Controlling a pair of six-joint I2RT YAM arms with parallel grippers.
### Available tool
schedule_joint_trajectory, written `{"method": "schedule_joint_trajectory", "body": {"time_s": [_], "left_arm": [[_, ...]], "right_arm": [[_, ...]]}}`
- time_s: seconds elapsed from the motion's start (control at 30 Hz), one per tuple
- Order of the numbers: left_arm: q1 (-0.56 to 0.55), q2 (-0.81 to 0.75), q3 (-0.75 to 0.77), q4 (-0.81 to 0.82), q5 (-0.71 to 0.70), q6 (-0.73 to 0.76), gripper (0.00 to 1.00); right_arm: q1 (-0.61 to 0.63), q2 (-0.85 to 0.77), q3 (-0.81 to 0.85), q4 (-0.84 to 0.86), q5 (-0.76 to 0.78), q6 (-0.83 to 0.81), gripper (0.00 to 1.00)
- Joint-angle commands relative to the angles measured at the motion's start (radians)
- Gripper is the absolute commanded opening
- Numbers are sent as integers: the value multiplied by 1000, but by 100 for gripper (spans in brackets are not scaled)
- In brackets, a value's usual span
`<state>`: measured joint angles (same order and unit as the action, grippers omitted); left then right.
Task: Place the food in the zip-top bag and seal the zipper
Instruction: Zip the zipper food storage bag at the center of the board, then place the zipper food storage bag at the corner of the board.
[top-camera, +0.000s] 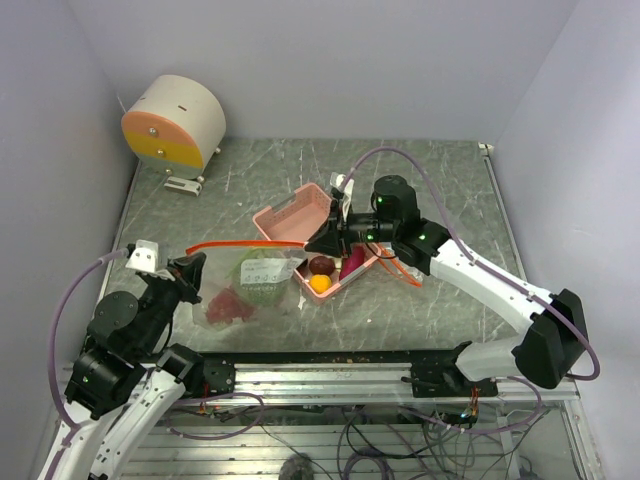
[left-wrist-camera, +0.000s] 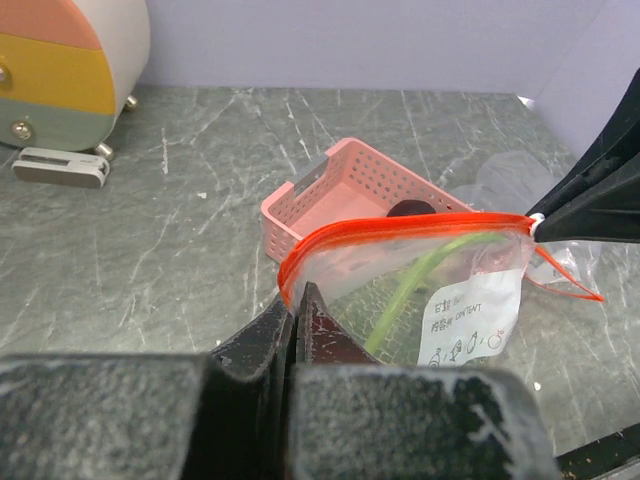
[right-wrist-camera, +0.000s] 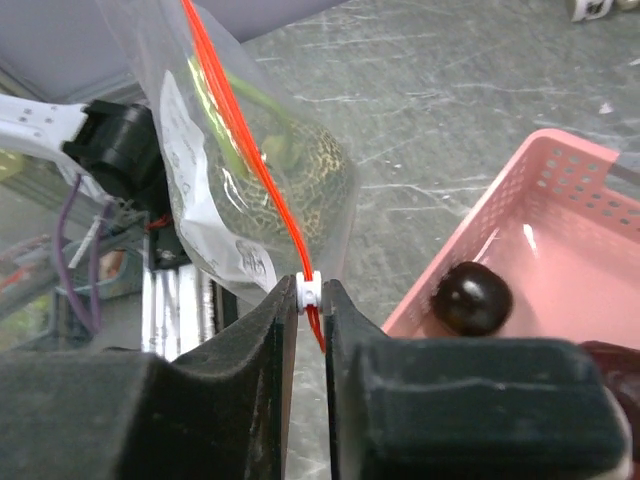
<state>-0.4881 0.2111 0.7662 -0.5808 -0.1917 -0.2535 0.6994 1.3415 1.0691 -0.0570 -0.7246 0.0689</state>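
Observation:
The zip-top bag (top-camera: 250, 285) hangs stretched between my two grippers, its orange-red zipper (top-camera: 255, 244) taut along the top. Inside it are a green netted piece (top-camera: 262, 275) and a magenta-red piece (top-camera: 228, 306). My left gripper (top-camera: 192, 268) is shut on the zipper's left end (left-wrist-camera: 290, 282). My right gripper (top-camera: 322, 240) is shut on the white slider (right-wrist-camera: 310, 290) of the zipper (right-wrist-camera: 240, 130). The green piece also shows in the right wrist view (right-wrist-camera: 300, 195). A dark grape (top-camera: 320, 265), an orange fruit (top-camera: 320, 284) and a magenta piece (top-camera: 352, 265) lie in the pink basket (top-camera: 295, 215).
The pink basket (right-wrist-camera: 560, 215) sits just behind and right of the bag, with the dark grape (right-wrist-camera: 472, 298) in it. The orange zipper of another clear bag lies right of my right gripper. A round cream box with a pink and yellow front (top-camera: 175, 122) stands at the back left.

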Motion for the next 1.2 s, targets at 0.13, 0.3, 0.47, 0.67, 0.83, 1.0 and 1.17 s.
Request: {"method": "schedule_joint_trajectory", "body": {"time_s": [0.13, 0.3, 0.47, 0.67, 0.83, 1.0, 1.17], "left_arm": [[6, -6, 31, 95, -166, -34, 7], [7, 42, 24, 165, -273, -63, 7], [6, 88, 32, 195, -482, -83, 7], [6, 132, -5, 206, -623, -165, 56], [6, 205, 23, 215, -523, -145, 97], [6, 250, 88, 233, -356, -119, 100], [6, 287, 78, 270, -173, -109, 100]], "right_arm": [[-24, -6, 57, 32, 280, 153, 71], [-31, 22, 119, -32, 509, 219, 91], [-78, 84, 174, -246, 844, 325, 100], [-182, 70, 106, -404, 1081, 451, 100], [-202, 25, 65, -529, 1182, 492, 100], [-202, 42, 85, -684, 1183, 503, 100], [-202, 35, 37, -757, 1232, 536, 100]]}}
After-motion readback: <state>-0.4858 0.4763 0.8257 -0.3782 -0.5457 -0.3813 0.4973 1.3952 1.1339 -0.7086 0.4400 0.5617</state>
